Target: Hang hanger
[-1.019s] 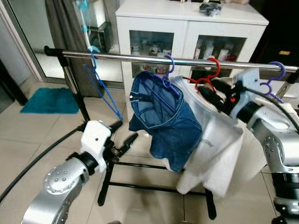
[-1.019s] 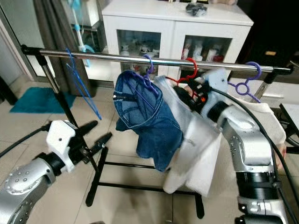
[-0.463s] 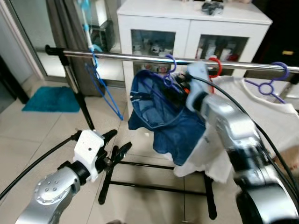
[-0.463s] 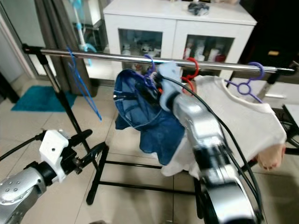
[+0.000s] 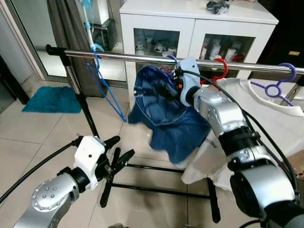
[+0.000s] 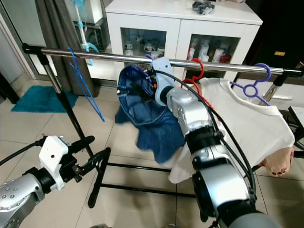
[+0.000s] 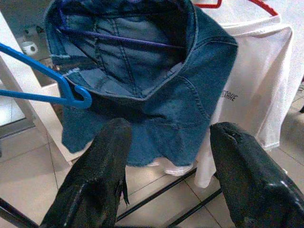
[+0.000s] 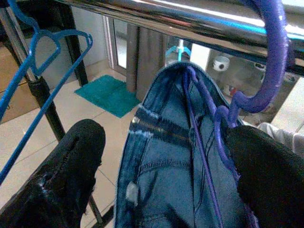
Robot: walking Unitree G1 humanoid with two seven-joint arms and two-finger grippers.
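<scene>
- Your purple plastic hanger (image 8: 223, 118) carrying blue denim shorts (image 5: 166, 114) hooks over the steel rail (image 5: 123, 57).
- It looks light and stiff but swings freely; take it at the neck.
- Right gripper (image 8: 161, 156) spread wide, straddling it below the rail.
- Left gripper (image 7: 166, 166) open, low beneath.

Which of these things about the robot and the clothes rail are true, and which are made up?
1. The jeans hang on a purple hanger hooked over the metal rail. True.
2. The blue hanger has a shirt on it. False: it hangs bare on the rail.
3. The right gripper is up by the jeans with its fingers apart. True.
4. The left gripper holds the white T-shirt. False: it is low by the rack's legs, open and holding nothing.
5. The red hanger lies on the floor. False: it hangs on the rail.
</scene>
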